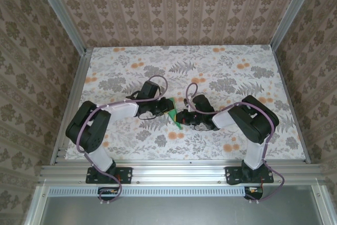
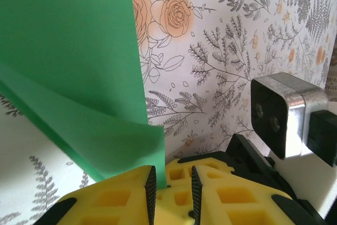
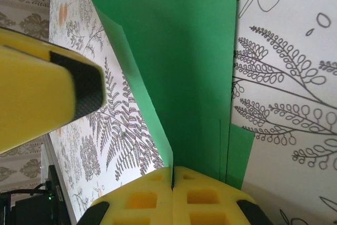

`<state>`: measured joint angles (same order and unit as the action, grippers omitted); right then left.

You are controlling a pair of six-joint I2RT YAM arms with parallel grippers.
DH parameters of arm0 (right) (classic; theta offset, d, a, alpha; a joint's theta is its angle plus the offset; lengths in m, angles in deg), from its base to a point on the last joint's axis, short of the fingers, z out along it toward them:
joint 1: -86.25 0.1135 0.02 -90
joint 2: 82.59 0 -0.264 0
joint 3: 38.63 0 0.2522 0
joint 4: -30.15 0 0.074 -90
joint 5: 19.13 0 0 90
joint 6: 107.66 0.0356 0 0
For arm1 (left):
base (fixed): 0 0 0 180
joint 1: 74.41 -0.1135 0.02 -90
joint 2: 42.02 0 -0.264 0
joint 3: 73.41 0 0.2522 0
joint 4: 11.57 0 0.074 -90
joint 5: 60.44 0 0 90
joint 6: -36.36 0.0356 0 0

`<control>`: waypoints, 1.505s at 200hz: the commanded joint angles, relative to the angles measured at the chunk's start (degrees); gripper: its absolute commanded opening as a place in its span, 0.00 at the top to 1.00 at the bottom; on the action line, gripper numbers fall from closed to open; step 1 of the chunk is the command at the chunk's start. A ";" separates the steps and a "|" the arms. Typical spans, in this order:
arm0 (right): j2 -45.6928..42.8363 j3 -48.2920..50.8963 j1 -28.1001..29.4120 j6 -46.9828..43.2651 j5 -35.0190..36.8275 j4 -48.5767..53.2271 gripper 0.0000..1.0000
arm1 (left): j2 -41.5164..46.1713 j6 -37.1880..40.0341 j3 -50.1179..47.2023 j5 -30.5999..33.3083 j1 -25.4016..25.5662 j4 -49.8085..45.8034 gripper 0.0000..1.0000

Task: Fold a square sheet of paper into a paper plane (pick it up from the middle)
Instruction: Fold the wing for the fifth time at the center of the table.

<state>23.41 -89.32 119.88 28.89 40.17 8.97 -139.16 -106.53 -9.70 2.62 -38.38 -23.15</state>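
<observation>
Where the two yellow fingers of the right gripper [image 3: 172,176] press together at the bottom of its wrist view, the square sheet of paper [image 3: 179,51] is pinched between them; it is bright green, plain and unmarked, and not flat; one part lies on the floral worktop [image 3: 284,77] while another rises in a soft curl along the left of that view; a narrow strip of a lower layer juts out just beside the right-hand finger. Seen from the left wrist, the left gripper [image 2: 171,183] has its jaws a little apart, dark ribbed pads facing each other across a narrow gap; a lifted flap of the sheet dips its corner down to that gap by the left-hand pad, though whether the pad touches it I cannot tell; beyond the flap the rest of the paper lies flat with a straight right edge. From above, the sheet shows as a small green patch between the two gripper heads, midway between the worktop's left and right edges and nearer its near edge than its far one; patterned walls [image 1: 174,3] stand behind.
</observation>
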 commanded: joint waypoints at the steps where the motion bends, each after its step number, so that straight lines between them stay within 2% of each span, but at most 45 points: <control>1: 2.70 -0.17 -0.08 0.18 2.47 4.17 1.00 | -1.82 -0.43 1.63 -1.08 0.44 2.23 0.73; 45: 0.69 0.40 -0.05 0.22 2.96 5.00 0.96 | -4.50 1.23 2.22 -0.07 0.52 2.10 0.74; 121: -6.87 0.55 0.04 -2.17 4.06 13.21 0.77 | -6.64 2.43 1.77 0.12 0.84 0.48 0.75; 154: -6.71 -0.62 0.08 -3.22 4.54 16.73 0.79 | -6.83 2.69 2.04 0.18 0.97 0.41 0.75; 232: -5.55 -0.80 0.12 -5.12 8.58 22.33 0.98 | -8.23 3.23 3.24 -0.48 0.96 -0.57 0.75; 276: -5.85 -1.55 1.20 -7.48 13.26 28.94 1.00 | -10.02 3.41 3.93 -0.35 1.01 -2.76 0.76; 301: -6.84 -2.79 1.62 -8.31 13.96 32.39 0.96 | -10.74 3.44 3.93 -0.22 1.06 -3.74 0.77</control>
<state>16.85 -92.34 121.06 22.92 48.59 29.47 -147.47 -104.73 -6.46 1.79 -37.61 -23.55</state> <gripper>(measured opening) 0.056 0.235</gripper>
